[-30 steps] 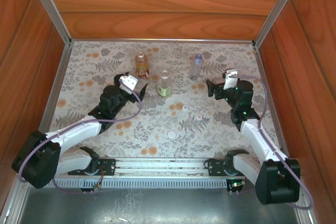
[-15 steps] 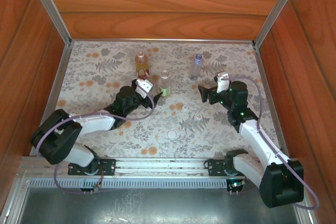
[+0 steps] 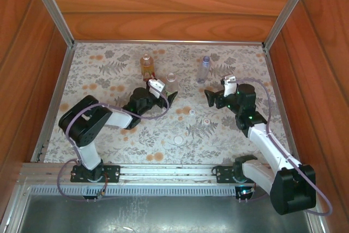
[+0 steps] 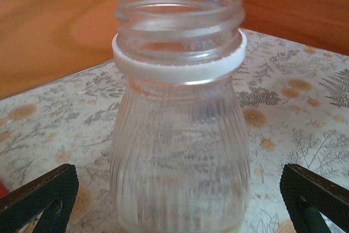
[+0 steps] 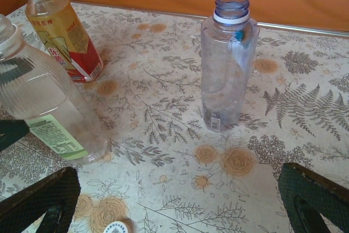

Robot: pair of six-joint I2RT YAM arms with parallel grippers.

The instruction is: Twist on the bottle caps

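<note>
- Surface [image 3: 103, 77]: floral-printed and enclosed by wooden walls.
- Left gripper [image 4: 177, 205]: spread wide; the uncapped green-label bottle [image 4: 177, 135] is framed upright between its jaws, and no contact is seen.
- Right gripper [image 5: 177, 205]: spread and empty, faced toward the bluish bottle [image 5: 226, 64].
- Amber bottle [image 5: 60, 36]: stood behind the green-label bottle.
- Three bottle caps [image 3: 178, 141]: laid loose on the surface, apart from the bottles.

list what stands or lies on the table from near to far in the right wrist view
white cap at the bottom edge → green-label bottle → bluish bottle → amber bottle, judged by where each base meets the table
</note>
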